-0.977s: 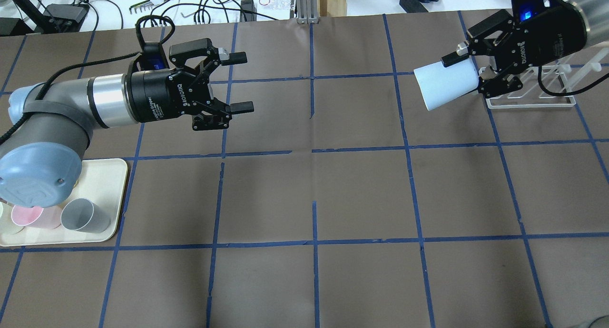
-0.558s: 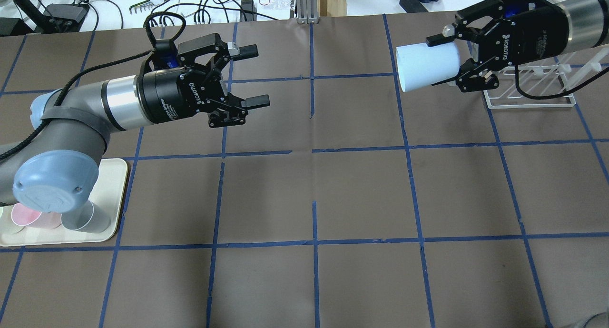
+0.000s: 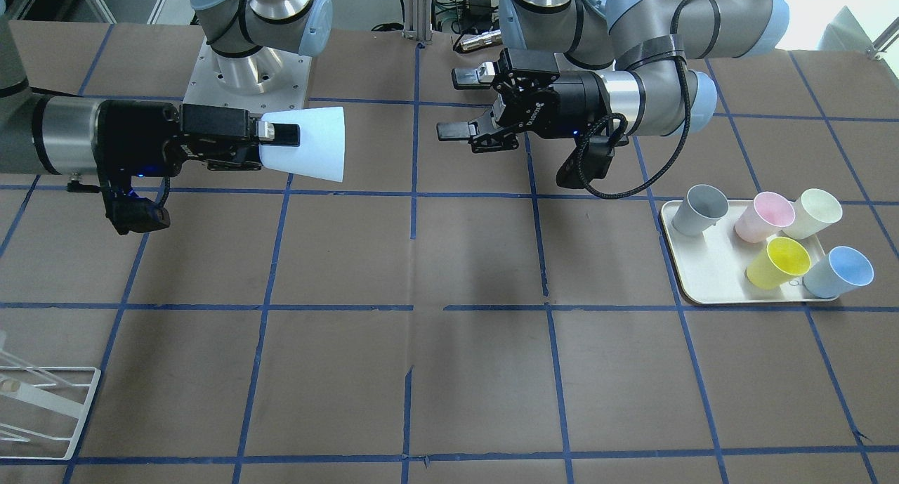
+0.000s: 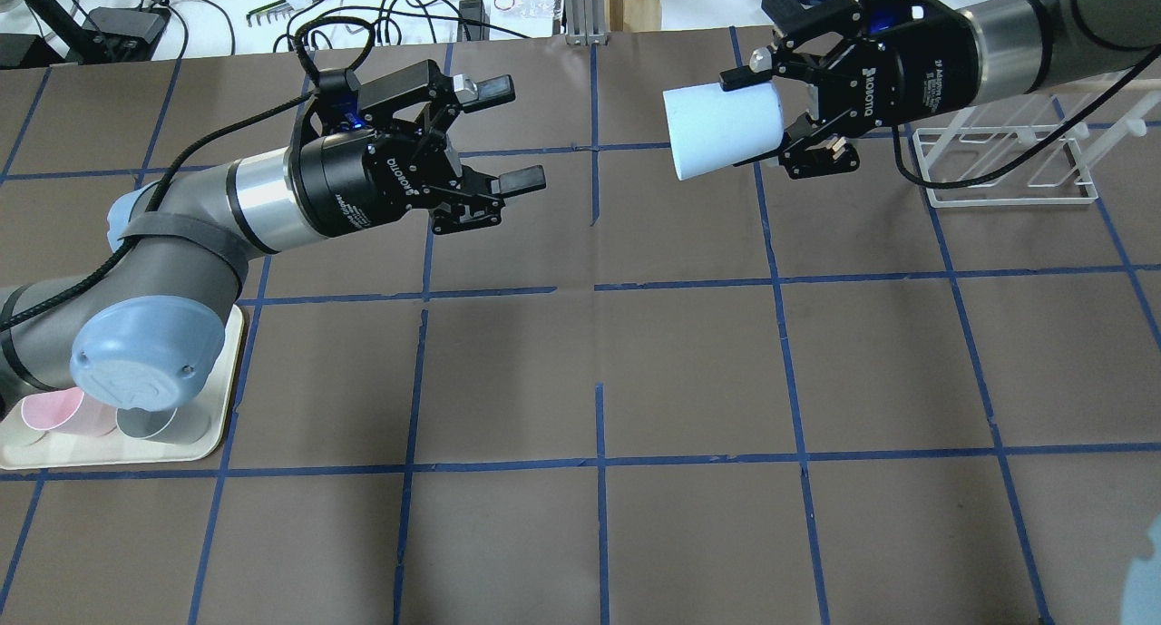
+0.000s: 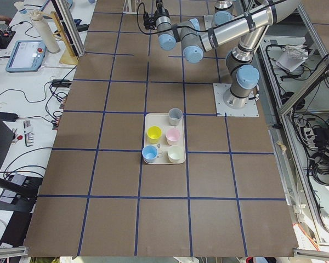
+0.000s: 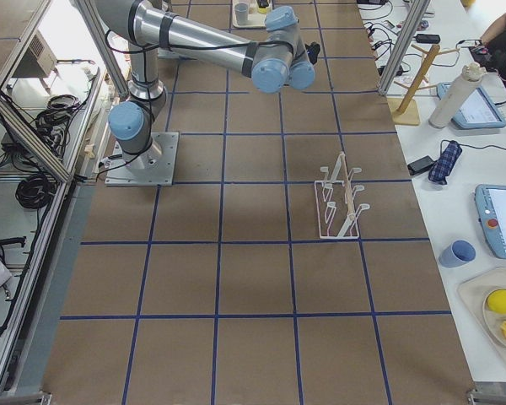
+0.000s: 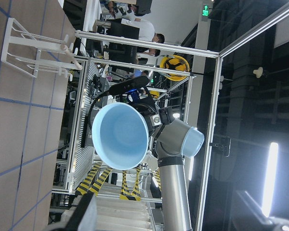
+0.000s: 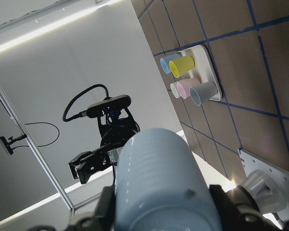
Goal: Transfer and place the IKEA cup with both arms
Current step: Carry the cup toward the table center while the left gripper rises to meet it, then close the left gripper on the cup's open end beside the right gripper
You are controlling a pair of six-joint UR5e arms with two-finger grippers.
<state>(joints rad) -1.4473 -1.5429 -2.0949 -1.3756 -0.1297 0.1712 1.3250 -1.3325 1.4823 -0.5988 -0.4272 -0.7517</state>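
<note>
My right gripper (image 4: 766, 117) is shut on the base end of the light blue IKEA cup (image 4: 721, 131). It holds the cup on its side above the table, mouth pointing toward my left gripper (image 4: 512, 135). The left gripper is open and empty, level with the cup and about a tile's width away from its rim. In the front-facing view the cup (image 3: 312, 143) is at left and the open left gripper (image 3: 456, 105) at right. The left wrist view looks into the cup's sky-blue inside (image 7: 120, 135). The right wrist view shows the cup's outside (image 8: 159, 183).
A cream tray (image 3: 702, 273) on the robot's left side holds a grey cup (image 3: 699, 210), a pink one (image 3: 765, 216), a cream one (image 3: 815, 213), a yellow one (image 3: 779, 261) and a blue one (image 3: 839, 272). A white wire rack (image 4: 1007, 167) stands behind the right gripper.
My right gripper has carried the cup left toward the table's middle. My left gripper has moved right and slightly up, still open. The gap between them has shrunk.
</note>
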